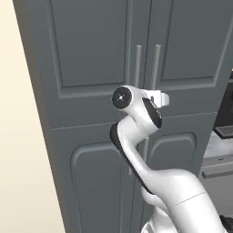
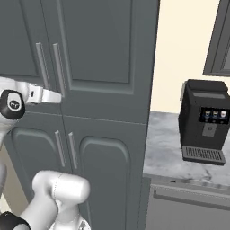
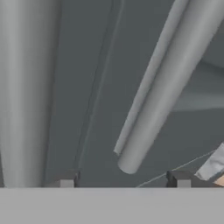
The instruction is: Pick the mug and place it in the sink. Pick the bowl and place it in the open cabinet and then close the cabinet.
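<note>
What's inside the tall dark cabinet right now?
The cabinet's panelled doors look shut, so its inside is hidden; I cannot tell what it holds. The silver bar handles show outside, with the pincer at them.

The white arm (image 1: pixel 150 168) rises from its base, bends at the elbow and stretches forward at about chest height. Its claw (image 3: pixel 122 181) points straight ahead, dark fingertips (image 3: pixel 64 180) standing well apart, a silver bar handle between them.
</note>
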